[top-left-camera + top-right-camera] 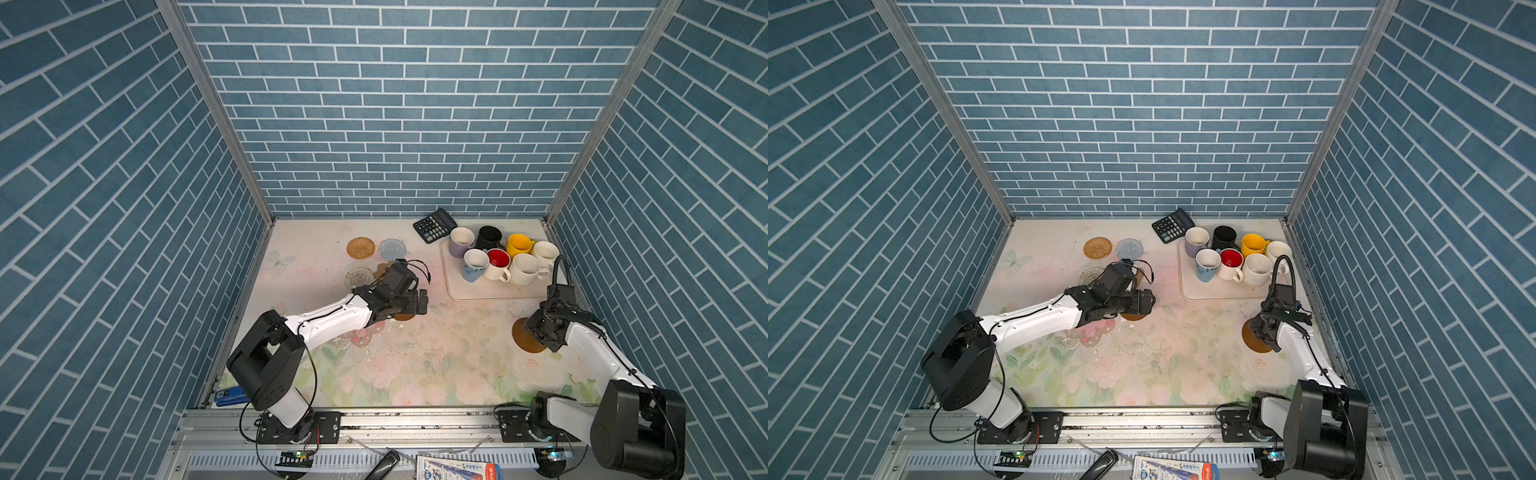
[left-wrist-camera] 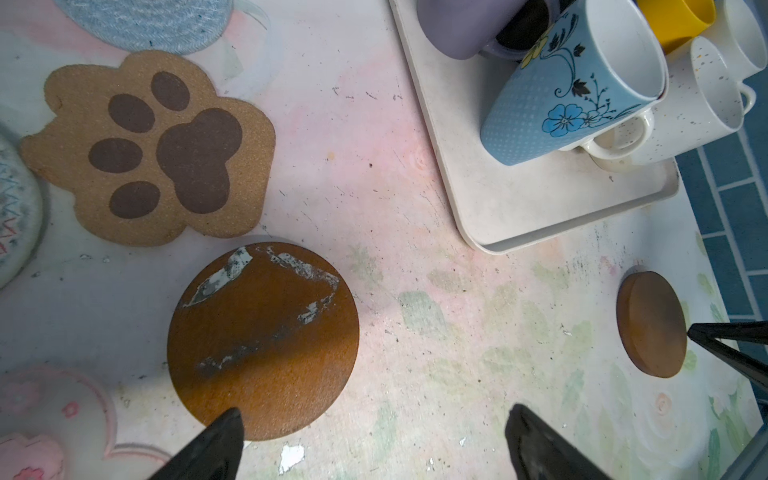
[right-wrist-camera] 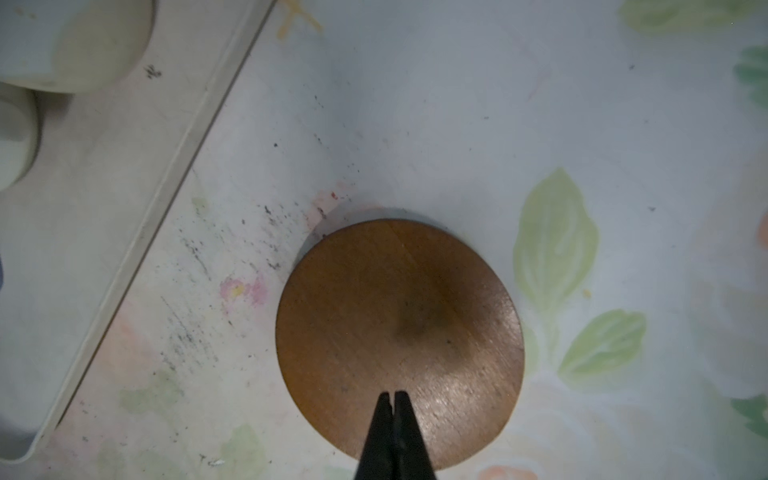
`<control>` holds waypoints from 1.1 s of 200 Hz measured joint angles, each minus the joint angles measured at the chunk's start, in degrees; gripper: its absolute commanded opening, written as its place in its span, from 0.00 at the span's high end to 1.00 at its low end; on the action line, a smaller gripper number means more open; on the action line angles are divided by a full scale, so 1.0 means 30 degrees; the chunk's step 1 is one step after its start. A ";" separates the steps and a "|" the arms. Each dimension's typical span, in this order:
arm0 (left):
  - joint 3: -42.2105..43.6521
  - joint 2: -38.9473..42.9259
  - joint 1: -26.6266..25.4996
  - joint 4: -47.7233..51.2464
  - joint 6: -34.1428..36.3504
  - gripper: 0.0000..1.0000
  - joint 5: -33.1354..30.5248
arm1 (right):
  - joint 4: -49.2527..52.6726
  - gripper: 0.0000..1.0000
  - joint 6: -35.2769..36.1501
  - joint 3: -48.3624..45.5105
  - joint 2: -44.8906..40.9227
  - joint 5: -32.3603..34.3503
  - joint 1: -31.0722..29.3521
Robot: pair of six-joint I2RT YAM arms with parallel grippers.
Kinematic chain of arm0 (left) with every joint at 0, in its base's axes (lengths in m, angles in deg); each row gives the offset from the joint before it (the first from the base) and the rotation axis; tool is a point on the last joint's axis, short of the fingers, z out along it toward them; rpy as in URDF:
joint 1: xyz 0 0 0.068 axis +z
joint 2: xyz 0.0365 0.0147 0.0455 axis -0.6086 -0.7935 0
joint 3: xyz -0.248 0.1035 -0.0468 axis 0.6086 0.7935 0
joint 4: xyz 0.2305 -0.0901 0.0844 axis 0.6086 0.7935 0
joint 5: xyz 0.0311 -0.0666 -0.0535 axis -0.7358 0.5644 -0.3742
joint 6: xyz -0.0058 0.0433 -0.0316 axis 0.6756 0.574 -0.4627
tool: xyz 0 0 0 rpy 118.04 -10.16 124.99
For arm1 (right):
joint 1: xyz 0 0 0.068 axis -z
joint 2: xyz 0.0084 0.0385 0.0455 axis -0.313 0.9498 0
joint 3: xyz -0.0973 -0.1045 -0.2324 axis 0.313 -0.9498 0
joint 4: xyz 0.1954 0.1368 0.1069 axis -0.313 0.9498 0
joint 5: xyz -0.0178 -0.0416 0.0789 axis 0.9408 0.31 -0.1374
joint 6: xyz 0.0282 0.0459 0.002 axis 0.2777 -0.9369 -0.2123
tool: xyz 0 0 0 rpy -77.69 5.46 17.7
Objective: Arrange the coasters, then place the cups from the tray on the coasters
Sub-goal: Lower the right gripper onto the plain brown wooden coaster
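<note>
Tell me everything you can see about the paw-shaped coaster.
The paw coaster looks like tan cork, printed with a dark brown pad and four toe marks. It lies flat on the table, nothing on it, its edges meeting or nearly meeting the blue-grey coaster and a scuffed amber disc.

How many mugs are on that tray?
7, all on the tray: lavender mug, black mug, yellow mug and cream mug along the back; pale blue mug, red-lined mug and speckled cream mug in front.

You see left gripper (image 2: 374, 411) spread wide; one fingertip (image 2: 222, 436) overlaps amber disc (image 2: 262, 340) | paw-shaped coaster (image 2: 153, 149) just beside; tray (image 2: 519, 199) apart
</note>
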 measured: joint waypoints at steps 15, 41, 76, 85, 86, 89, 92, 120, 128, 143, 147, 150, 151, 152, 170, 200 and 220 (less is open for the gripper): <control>0.0240 0.0000 0.0073 -0.0102 0.0000 0.01 0.0058 | -0.0240 1.00 -0.0160 -0.0379 0.0015 -0.0153 0.0000; 0.0641 0.0015 0.0160 -0.0291 -0.0007 0.01 0.0182 | -0.0568 1.00 -0.0474 -0.0648 0.0270 -0.0372 0.0000; 0.1115 0.0160 0.0233 -0.0393 -0.0080 0.01 0.0233 | -0.1370 1.00 -0.0503 -0.0743 0.0962 -0.0758 0.0000; 0.1239 0.0284 0.0248 -0.0408 -0.0095 0.01 0.0233 | -0.1639 1.00 -0.0503 -0.0743 0.1056 -0.0867 0.0000; 0.1246 0.0291 0.0248 -0.0408 -0.0102 0.01 0.0233 | -0.1654 1.00 -0.0510 -0.0743 0.1064 -0.0874 0.0007; 0.1282 0.0350 0.0255 -0.0401 -0.0102 0.01 0.0226 | -0.1749 1.00 -0.0503 -0.0743 0.1129 -0.0918 0.0007; 0.1326 0.0401 0.0262 -0.0401 -0.0131 0.01 0.0233 | -0.1836 1.00 -0.0503 -0.0743 0.1151 -0.0947 0.0000; 0.1537 0.0976 0.0372 -0.0364 -0.0211 0.01 0.0211 | -0.2805 1.00 -0.0488 -0.0721 0.1603 -0.1566 0.0036; 0.1574 0.1151 0.0415 -0.0335 -0.0219 0.01 0.0204 | -0.3096 1.00 -0.0488 -0.0692 0.1756 -0.1807 0.0022; 0.1647 0.1457 0.0495 -0.0306 -0.0219 0.01 0.0160 | -0.3417 1.00 -0.0474 -0.0576 0.2033 -0.2164 -0.0124; 0.1661 0.1530 0.0517 -0.0306 -0.0226 0.01 0.0153 | -0.3453 1.00 -0.0466 -0.0532 0.2098 -0.2215 -0.0168; 0.1668 0.1581 0.0532 -0.0306 -0.0226 0.01 0.0153 | -0.3490 1.00 -0.0466 -0.0481 0.2186 -0.2302 -0.0233; 0.1668 0.1581 0.0539 -0.0306 -0.0226 0.01 0.0153 | -0.3497 1.00 -0.0459 -0.0474 0.2200 -0.2310 -0.0240; 0.1668 0.1596 0.0539 -0.0306 -0.0226 0.01 0.0146 | -0.3504 1.00 -0.0452 -0.0459 0.2237 -0.2324 -0.0262; 0.1668 0.1770 0.0590 -0.0291 -0.0226 0.01 0.0087 | -0.3636 1.00 -0.0386 -0.0197 0.2623 -0.2652 -0.0692; 0.1719 0.1887 0.0619 -0.0240 -0.0226 0.01 0.0080 | -0.3679 1.00 -0.0226 0.0146 0.3096 -0.3009 -0.1625; 0.1843 0.1982 0.0670 -0.0204 -0.0248 0.01 0.0051 | -0.3606 1.00 0.0073 0.0641 0.3716 -0.3402 -0.2637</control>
